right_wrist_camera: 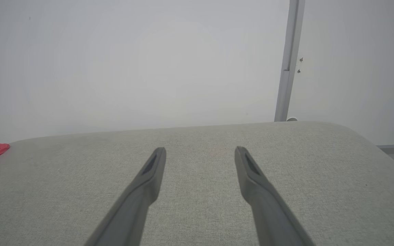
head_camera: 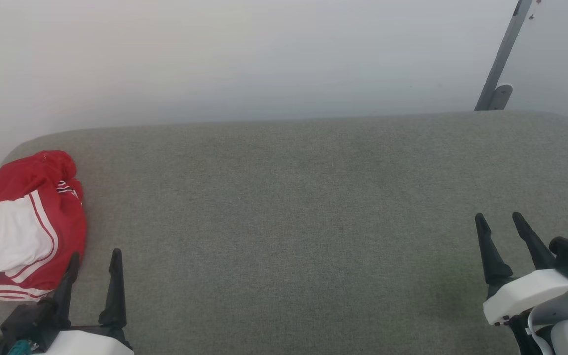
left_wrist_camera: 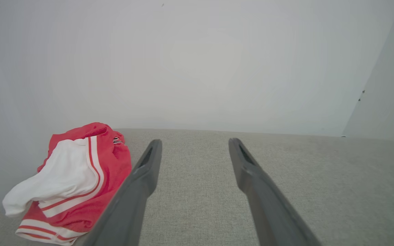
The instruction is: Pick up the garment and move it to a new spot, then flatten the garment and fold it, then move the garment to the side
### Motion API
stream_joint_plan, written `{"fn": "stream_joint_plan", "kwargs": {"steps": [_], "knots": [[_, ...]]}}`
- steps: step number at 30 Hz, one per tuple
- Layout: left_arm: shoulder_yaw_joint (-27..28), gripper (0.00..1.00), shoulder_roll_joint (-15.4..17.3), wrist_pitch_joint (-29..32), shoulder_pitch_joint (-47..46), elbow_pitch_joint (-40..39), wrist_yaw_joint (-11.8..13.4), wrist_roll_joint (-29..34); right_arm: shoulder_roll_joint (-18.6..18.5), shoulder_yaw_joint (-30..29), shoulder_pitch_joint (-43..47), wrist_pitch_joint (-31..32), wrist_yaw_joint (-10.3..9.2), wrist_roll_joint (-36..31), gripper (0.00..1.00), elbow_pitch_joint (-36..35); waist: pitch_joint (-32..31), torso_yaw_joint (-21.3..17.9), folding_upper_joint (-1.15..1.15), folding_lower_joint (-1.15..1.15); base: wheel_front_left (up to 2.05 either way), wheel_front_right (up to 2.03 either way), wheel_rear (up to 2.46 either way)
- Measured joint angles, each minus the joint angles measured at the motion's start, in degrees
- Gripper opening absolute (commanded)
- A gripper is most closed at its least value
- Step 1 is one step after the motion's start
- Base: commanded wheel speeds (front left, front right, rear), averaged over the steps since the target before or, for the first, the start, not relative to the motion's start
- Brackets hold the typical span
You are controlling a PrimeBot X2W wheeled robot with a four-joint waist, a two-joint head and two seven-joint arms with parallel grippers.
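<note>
The left claw [head_camera: 95, 255] and right claw [head_camera: 498, 217] stand apart, empty. The shirt [head_camera: 32, 227] lies bunched at the left end of the grey pad [head_camera: 289, 222], beside the left claw: red, with a white sleeve and striped trim; its lettering seems too crumpled to read.

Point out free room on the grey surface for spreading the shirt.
Free: everything between the garment at the left edge and the right gripper, back to the wall. Crowded: near-left corner, left gripper beside it.
</note>
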Motion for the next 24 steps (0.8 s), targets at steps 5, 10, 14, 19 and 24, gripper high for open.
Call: {"fn": "stream_joint_plan", "kwargs": {"steps": [5,10,14,19,24], "knots": [[-0.11,1.0,0.12,0.03,0.04,0.18,0.05,-0.4,0.1,-0.04,0.03,0.25,0.0,-0.22,1.0,-0.34,0.0,0.01,0.0,0.0,0.0,0.0,0.0],[-0.15,1.0,0.15,0.03,0.05,0.27,0.15,-0.56,0.1,-0.01,0.07,0.36,0.0,-0.21,1.0,-0.58,0.0,0.0,0.0,0.0,0.0,0.0,0.0],[-0.2,1.0,0.18,0.03,0.06,0.32,0.32,-0.77,0.16,-0.1,0.27,0.49,0.0,-0.24,1.0,-0.87,0.0,0.0,0.0,0.0,0.0,0.0,0.0],[-0.33,1.0,0.19,0.03,0.06,0.37,0.33,-0.9,0.32,-0.18,0.33,0.77,0.0,-0.47,1.0,-1.41,-0.01,0.04,0.0,0.0,0.0,0.0,0.0],[-0.42,1.0,0.19,0.03,0.06,0.46,0.34,-0.96,0.36,-0.19,0.53,0.83,0.0,-0.49,1.0,-1.87,0.0,0.12,0.0,0.0,0.0,0.0,0.0]]}}
